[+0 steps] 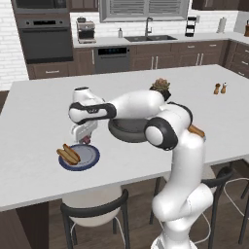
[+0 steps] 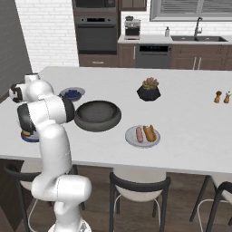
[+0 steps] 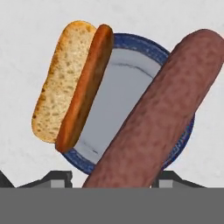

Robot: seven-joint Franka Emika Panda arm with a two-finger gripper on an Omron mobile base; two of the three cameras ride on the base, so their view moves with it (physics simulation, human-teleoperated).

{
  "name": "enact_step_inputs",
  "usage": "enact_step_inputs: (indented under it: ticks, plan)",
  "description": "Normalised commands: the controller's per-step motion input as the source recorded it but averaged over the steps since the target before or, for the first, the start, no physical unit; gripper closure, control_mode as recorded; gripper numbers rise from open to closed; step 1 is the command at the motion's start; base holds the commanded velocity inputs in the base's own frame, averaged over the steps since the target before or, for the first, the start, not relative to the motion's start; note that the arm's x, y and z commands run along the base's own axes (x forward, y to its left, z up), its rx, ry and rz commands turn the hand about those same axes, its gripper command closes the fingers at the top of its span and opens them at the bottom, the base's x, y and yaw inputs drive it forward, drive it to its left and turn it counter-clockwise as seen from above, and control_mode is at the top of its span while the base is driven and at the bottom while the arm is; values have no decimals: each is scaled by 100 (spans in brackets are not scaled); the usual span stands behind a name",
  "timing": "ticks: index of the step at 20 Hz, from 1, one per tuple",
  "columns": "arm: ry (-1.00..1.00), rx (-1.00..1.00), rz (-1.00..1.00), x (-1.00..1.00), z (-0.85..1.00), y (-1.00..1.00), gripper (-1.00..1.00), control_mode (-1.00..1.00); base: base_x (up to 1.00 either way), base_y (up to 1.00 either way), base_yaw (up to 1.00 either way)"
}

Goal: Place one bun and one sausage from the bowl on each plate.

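Note:
My gripper hangs just above the blue-rimmed plate at the counter's front left, shut on a reddish-brown sausage. In the hand view the sausage slants across the plate between my gripper's tips. A bun lies on that plate's left rim. The dark-grey bowl sits mid-counter, partly behind my arm in the left base view. The light-grey plate carries a sausage and a bun.
A small bowl of blue berries stands behind the big bowl. A black plant pot sits further right, and salt and pepper shakers at the far right. Stools line the counter's front edge.

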Motion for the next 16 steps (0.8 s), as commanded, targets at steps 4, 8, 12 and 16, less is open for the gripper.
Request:
enact_step_inputs:
  ticks: [4,8,12,16]
  plan:
    - [8,0,21,0,-66,10,100,-100,0,0,0]
    - [1,0,19,0,-15,8,100,-100,0,0,0]
    - [0,0,13,23,-1,7,100,-100,0,0,0]
    - [0,0,6,23,-16,-1,100,-100,0,0,0]
